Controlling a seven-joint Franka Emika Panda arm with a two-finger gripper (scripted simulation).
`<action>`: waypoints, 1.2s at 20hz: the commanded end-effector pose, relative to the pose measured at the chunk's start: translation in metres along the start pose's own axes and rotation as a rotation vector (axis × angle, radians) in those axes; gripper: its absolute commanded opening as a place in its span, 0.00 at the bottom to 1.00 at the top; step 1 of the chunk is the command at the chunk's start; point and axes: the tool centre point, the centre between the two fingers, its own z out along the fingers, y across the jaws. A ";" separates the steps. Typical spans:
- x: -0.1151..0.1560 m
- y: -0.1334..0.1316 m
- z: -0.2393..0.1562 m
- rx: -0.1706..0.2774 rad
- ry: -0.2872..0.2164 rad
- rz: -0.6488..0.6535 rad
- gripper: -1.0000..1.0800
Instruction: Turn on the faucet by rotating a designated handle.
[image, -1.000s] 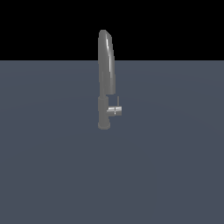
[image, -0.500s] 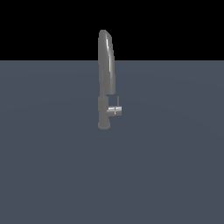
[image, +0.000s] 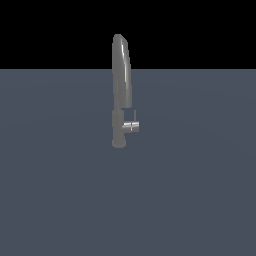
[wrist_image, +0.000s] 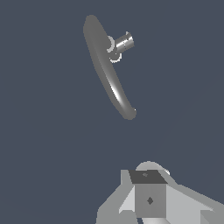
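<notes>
Your faucet (image: 120, 90) stands upright on the flat grey surface (image: 200, 190), long axis vertical, its blade-like spout rising past the horizon line. The handle (image: 131, 127) juts sideways from the base toward the exterior view's right, with a thin rod pointing up. You have open floor on every side. In the wrist view the gripper (wrist_image: 148, 199) sits well apart from the faucet (wrist_image: 107, 72) and handle (wrist_image: 122, 43), touching neither; you cannot tell how wide the jaws stand.
</notes>
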 end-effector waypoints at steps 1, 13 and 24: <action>0.015 -0.002 0.003 0.030 -0.037 0.032 0.00; 0.086 -0.007 0.024 0.177 -0.218 0.184 0.00; 0.150 -0.005 0.055 0.320 -0.393 0.329 0.00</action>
